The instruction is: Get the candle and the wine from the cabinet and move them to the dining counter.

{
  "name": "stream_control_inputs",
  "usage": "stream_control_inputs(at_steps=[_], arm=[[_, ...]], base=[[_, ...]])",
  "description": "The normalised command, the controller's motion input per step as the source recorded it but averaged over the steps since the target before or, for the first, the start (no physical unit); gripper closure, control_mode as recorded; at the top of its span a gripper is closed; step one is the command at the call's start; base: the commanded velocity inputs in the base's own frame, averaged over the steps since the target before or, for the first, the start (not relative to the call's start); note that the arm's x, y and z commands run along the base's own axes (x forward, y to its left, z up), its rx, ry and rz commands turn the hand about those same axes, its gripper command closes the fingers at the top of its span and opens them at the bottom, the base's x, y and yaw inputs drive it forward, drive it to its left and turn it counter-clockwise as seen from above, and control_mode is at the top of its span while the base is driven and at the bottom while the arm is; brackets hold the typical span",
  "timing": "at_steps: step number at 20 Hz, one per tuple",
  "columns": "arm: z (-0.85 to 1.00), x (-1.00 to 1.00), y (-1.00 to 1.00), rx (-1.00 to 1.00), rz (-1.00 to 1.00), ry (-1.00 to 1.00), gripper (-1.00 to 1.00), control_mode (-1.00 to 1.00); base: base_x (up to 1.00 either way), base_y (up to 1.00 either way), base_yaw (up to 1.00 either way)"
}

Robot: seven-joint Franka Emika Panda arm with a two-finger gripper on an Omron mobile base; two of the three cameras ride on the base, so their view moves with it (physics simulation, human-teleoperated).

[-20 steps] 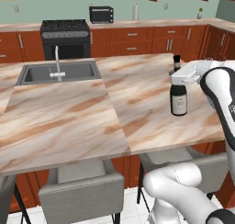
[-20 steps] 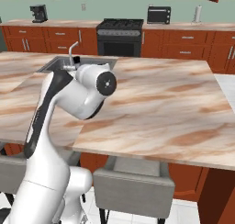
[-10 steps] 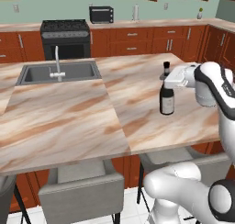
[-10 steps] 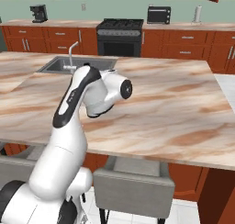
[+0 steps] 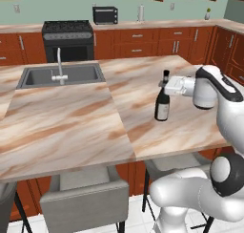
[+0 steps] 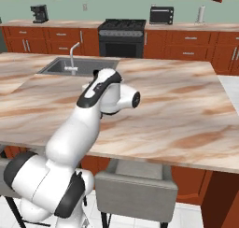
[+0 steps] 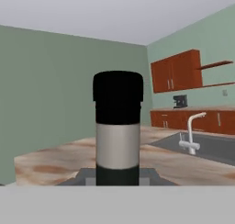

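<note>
**Wine gripped at the neck, upright above the island**

You have the gripper [image 5: 165,86] clamped on the neck of the wine [image 5: 162,104]; its jaws are closed around the dark glass just under the black cap, and the bottle hangs upright with its base above the dining counter [image 5: 86,127] — the pale label faces the near edge. Through the hand camera the capped neck [image 7: 118,126] sits dead centre, right in front of the fingers; beyond it, off to that view's right, you see the sink [image 7: 202,147] and its white faucet [image 7: 192,131]. From the left base camera the sink [image 5: 61,76] lies well apart from the hand, across the marble toward the far left; a grey stool [image 5: 83,201] tucks under the near overhang below. Farther still, past the bottle, the wall counter carries the black stove [image 5: 67,36], a toaster oven [image 5: 105,15] and a paper-towel roll [image 5: 140,13] — all well beyond reach of the hand.
</note>
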Motion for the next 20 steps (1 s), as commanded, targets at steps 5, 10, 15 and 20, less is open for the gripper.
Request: stream_control_inputs(at_steps=[5, 10, 15, 20], arm=[[-0.49, 0.16, 0.08, -0.04, 0.0, -0.01, 1.0, -1.0], [-0.3, 0.09, 0.1, -0.04, 0.0, -0.01, 1.0, -1.0], [-0.36, 0.06, 0.09, 0.0, 0.0, 0.0, 1.0, -1.0], [-0.33, 0.02, 0.07, 0.0, 0.02, 0.02, 1.0, -1.0]], base=[[0.0, 0.0, 0.0], [0.0, 0.0, 0.0], [0.0, 0.0, 0.0], [0.0, 0.0, 0.0]])
